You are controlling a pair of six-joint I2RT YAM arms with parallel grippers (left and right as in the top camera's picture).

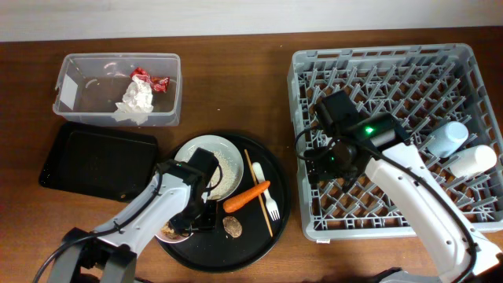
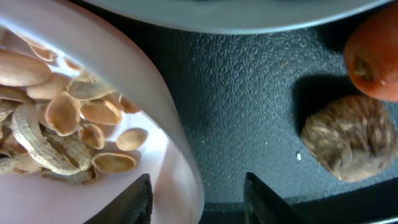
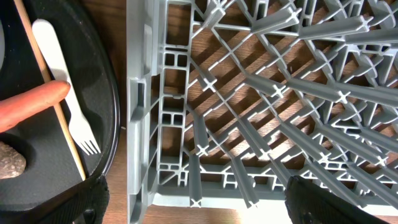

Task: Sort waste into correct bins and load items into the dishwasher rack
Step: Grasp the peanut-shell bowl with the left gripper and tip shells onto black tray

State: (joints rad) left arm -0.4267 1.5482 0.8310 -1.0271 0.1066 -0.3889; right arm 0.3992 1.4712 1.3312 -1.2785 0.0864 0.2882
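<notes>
The small pink bowl (image 2: 149,87) sat on the round black tray (image 1: 267,236), at its lower-left edge in the overhead view. It had a smooth pale wall and held a heap of beige food scraps (image 2: 62,112) that looked like nut shells. Also on the tray were a wrinkled brown lump (image 2: 351,137), an orange carrot (image 1: 247,196), a white fork (image 3: 59,81), one thin chopstick (image 3: 68,140) and a pale plate (image 1: 212,149) dusted with rice (image 1: 228,169).

From overhead the bowl was almost wholly covered by the left arm. In the left wrist view its rim ran out of frame, and the plate showed only as a grey edge. The carrot did not touch the lump.

The left gripper (image 2: 198,186) reached down over the tray with its fingers apart, one inside the bowl and one outside, so that they straddled the wall. Neither visibly pressed on it. The right gripper (image 3: 202,199) hung just right of the tray, over the near-left corner of the grey dishwasher rack (image 3: 161,124). Its fingers were spread wide and held nothing.
</notes>
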